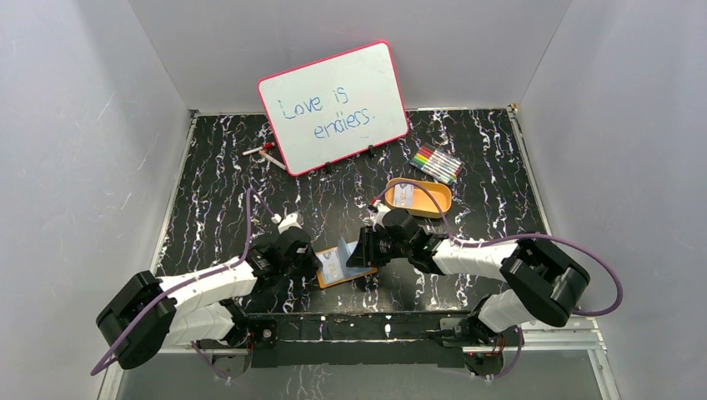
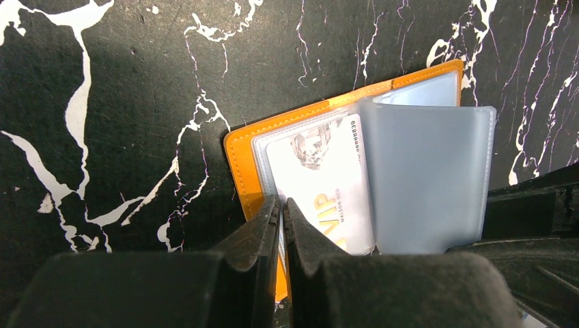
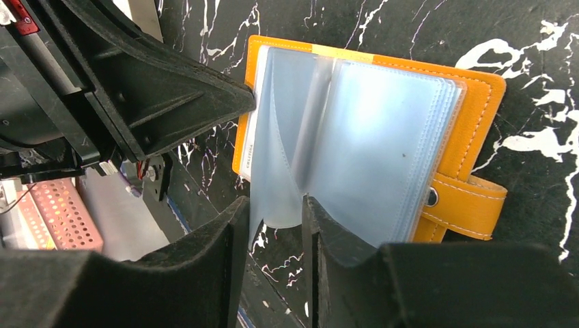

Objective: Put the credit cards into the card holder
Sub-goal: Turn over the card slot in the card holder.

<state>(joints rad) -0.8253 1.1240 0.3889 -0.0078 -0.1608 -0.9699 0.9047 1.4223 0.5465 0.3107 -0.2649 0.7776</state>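
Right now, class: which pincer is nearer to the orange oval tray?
Right. The right pincer straddles a clear sleeve on the card holder's side toward the orange oval tray; the left pincer clamps the holder's opposite edge, farther from it.

A pink-rimmed whiteboard [image 1: 333,107] reading "Love is endless." leans at the back of the black marbled counter [image 1: 217,192]. A red-capped marker [image 1: 263,151] lies just left of it, a row of coloured markers [image 1: 436,164] to its right, and an orange oval tray [image 1: 442,200] sits near those.
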